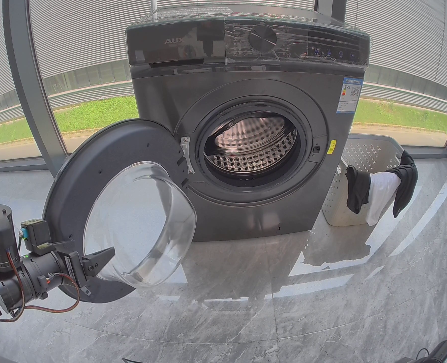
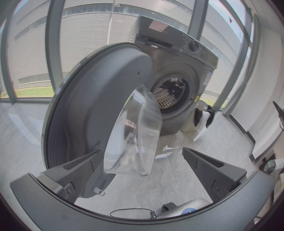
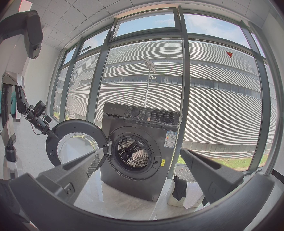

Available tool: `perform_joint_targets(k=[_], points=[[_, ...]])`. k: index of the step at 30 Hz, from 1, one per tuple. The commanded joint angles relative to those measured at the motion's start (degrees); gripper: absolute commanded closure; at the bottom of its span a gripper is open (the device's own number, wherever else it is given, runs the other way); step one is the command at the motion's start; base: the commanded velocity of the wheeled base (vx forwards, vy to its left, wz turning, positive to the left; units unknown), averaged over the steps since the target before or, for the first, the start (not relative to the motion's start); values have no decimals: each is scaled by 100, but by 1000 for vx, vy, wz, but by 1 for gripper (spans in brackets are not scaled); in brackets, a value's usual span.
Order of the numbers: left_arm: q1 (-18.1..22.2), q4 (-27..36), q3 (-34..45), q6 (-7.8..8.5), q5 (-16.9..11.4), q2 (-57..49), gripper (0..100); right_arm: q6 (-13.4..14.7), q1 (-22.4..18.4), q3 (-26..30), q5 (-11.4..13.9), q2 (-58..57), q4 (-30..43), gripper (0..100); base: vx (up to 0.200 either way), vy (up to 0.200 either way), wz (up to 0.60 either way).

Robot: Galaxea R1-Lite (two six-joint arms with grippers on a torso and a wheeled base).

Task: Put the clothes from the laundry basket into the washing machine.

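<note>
The grey washing machine (image 1: pixel 248 76) stands in the middle with its round door (image 1: pixel 107 167) swung wide to the left and the steel drum (image 1: pixel 251 142) showing bare metal. To its right a white laundry basket (image 1: pixel 369 157) sits on the floor. Black clothes (image 1: pixel 357 187) and a white garment (image 1: pixel 382 192) hang over the basket's front rim. My left gripper (image 1: pixel 102 263) is open at the lower left, close by the door's lower rim; the door's glass bowl (image 2: pixel 132 135) is beyond its empty fingers (image 2: pixel 84 167). My right gripper (image 3: pixel 142 158) is open and holds nothing, well back from the machine (image 3: pixel 135 151).
Polished marble floor (image 1: pixel 284 303) spreads in front of the machine. Window frames and glass stand close behind the machine and basket. The open door takes up the space left of the drum opening.
</note>
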Motion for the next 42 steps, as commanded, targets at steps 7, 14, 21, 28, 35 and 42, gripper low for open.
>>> perform_joint_targets(k=[7, 14, 21, 28, 35, 42], points=[[-10, -709, -34, 86, -59, -255, 0, -1, 1, 25, 2, 17, -3, 0, 0, 0, 0], [-90, -1632, -394, 104, -85, -563, 0, -1, 10, -133, 2, 157, -3, 0, 0, 0, 0], [499, -1623, -236, -63, -129, -536, 0, 8, -52, -1004, -59, 948, -3, 0, 0, 0, 0], [991, -1623, -148, -274, -463, -563, 0, -1, -52, -1012, -59, 1159, -3, 0, 0, -114, 0], [991, -1623, -130, -265, -472, -545, 0, -1, -43, -1012, -42, 1159, -3, 0, 0, -200, 0], [1000, -1623, -130, -265, -472, -536, 0, -1, -34, -977, -42, 1159, -3, 0, 0, -200, 0]])
